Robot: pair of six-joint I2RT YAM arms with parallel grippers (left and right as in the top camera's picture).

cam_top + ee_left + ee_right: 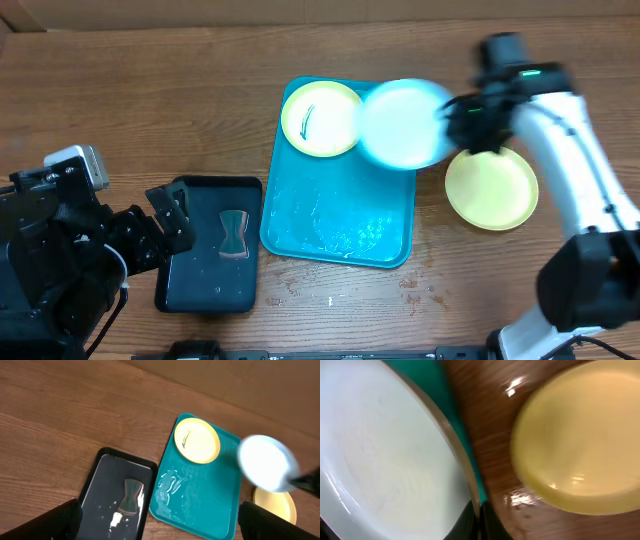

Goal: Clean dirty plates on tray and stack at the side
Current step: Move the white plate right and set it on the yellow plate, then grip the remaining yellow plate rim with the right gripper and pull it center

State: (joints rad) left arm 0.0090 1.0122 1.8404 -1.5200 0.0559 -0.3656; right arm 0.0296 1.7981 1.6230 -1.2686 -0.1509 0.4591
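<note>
A light blue rimmed plate (403, 122) hangs blurred in the air over the right edge of the turquoise tray (340, 232), held by its rim in my shut right gripper (456, 116). In the right wrist view its white face (385, 460) fills the left, pinched between my fingertips (479, 520). A yellow-green plate with a dark smear (320, 117) lies in the tray's far left corner. Another yellow-green plate (491, 188) rests on the wood to the right of the tray. My left gripper (170, 215) stands wide open at the black tray's left edge, nothing between its fingers (55, 520).
A small black tray (210, 245) left of the turquoise tray holds a dark sponge-like piece (233, 233) and water drops. The turquoise tray's floor (200, 495) is wet. Brown cardboard runs along the table's far edge (300, 8).
</note>
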